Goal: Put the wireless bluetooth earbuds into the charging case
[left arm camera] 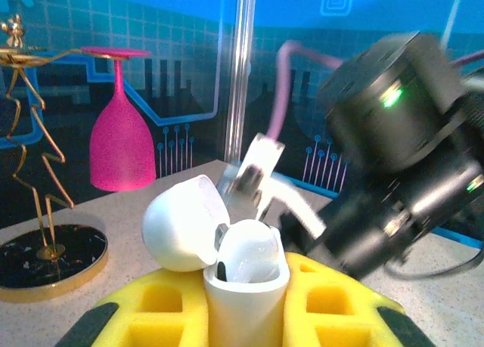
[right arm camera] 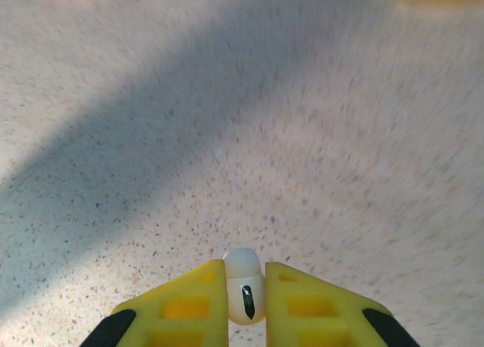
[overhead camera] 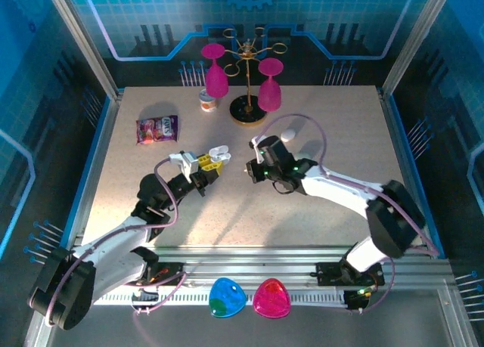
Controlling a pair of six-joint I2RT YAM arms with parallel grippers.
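Note:
My left gripper (left arm camera: 246,290) is shut on the white charging case (left arm camera: 243,313), which stands upright between its yellow fingers. The case's lid (left arm camera: 181,222) is swung open to the left, and one white earbud (left arm camera: 253,252) sits inside. In the top view this gripper (overhead camera: 208,163) holds the case (overhead camera: 218,151) at mid-table. My right gripper (right arm camera: 245,292) is shut on another small white earbud (right arm camera: 243,275) with a dark slot, held above the speckled tabletop. From above, the right gripper (overhead camera: 252,168) faces the case from the right, a short gap away. The right arm's wrist (left arm camera: 401,173) looms blurred just behind the case.
A gold stand (overhead camera: 248,97) with pink glasses stands at the back, a small cup (overhead camera: 208,101) to its left. A purple snack packet (overhead camera: 156,128) lies at the left. A white rounded object (overhead camera: 290,134) rests behind the right wrist. Blue (overhead camera: 227,298) and pink (overhead camera: 271,298) pieces sit at the near rail.

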